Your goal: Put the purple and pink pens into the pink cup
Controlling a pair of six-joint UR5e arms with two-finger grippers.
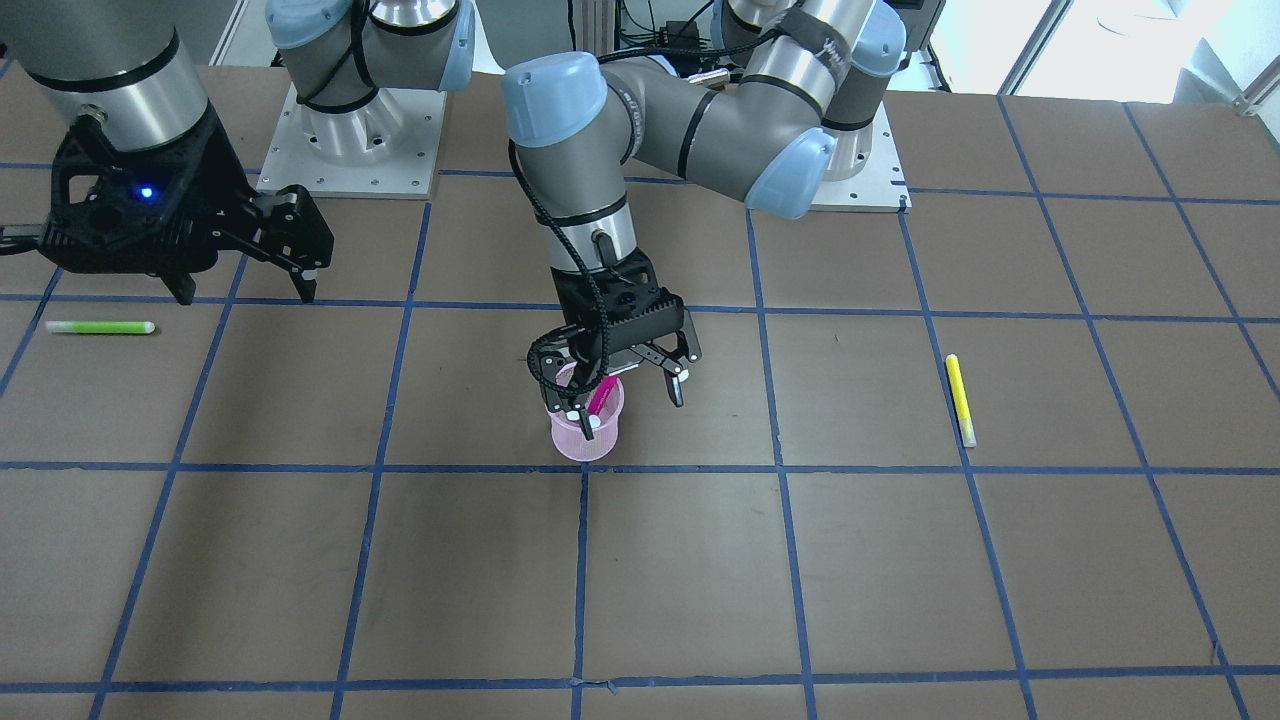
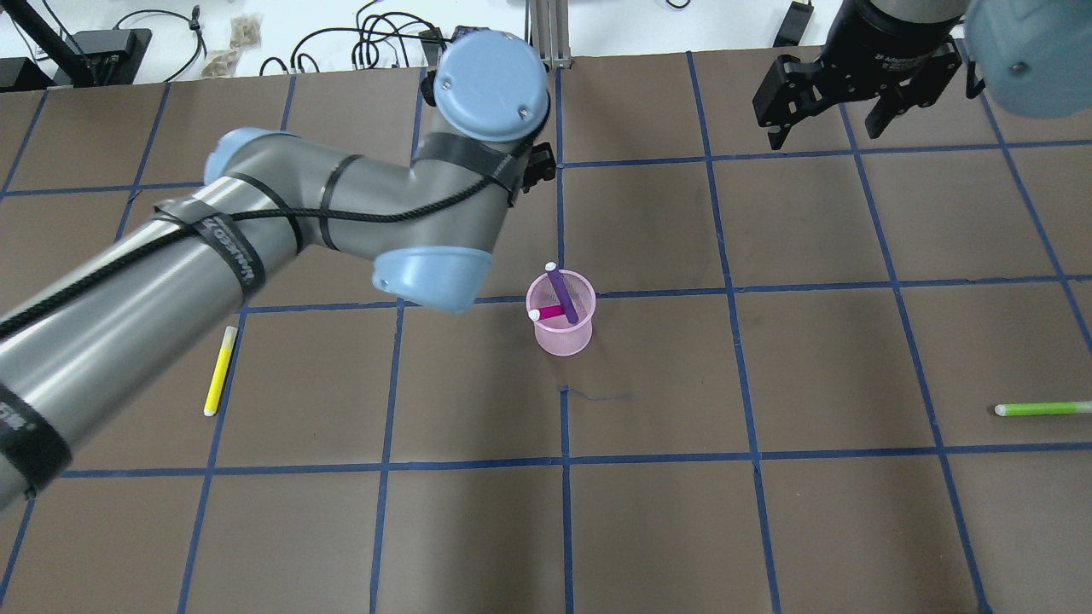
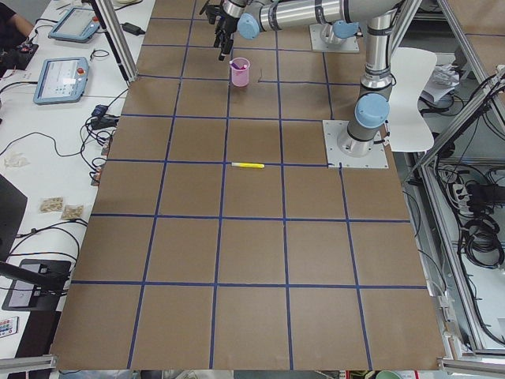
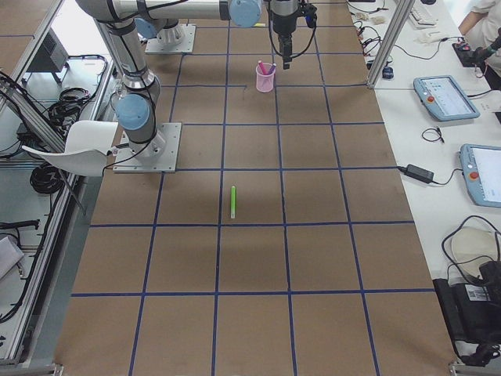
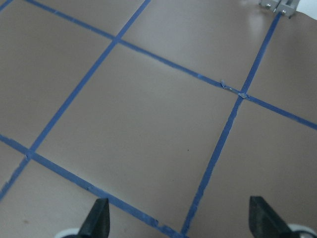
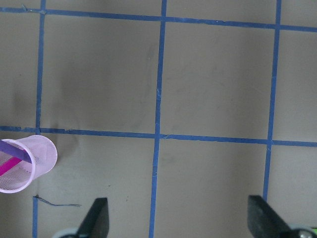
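Note:
The pink mesh cup stands upright near the table's middle. A purple pen and a pink pen lean inside it, white caps up. In the front view the pink pen shows in the cup. My left gripper hangs open and empty high up, off to one side of the cup; its wrist view shows only bare table. My right gripper is open and empty, far off at the back right. Its wrist view shows the cup at the left edge.
A yellow pen lies on the table on my left side. A green pen lies at the right edge. The brown table carries a blue tape grid. My left arm's elbow and wrist stretch over the table's middle.

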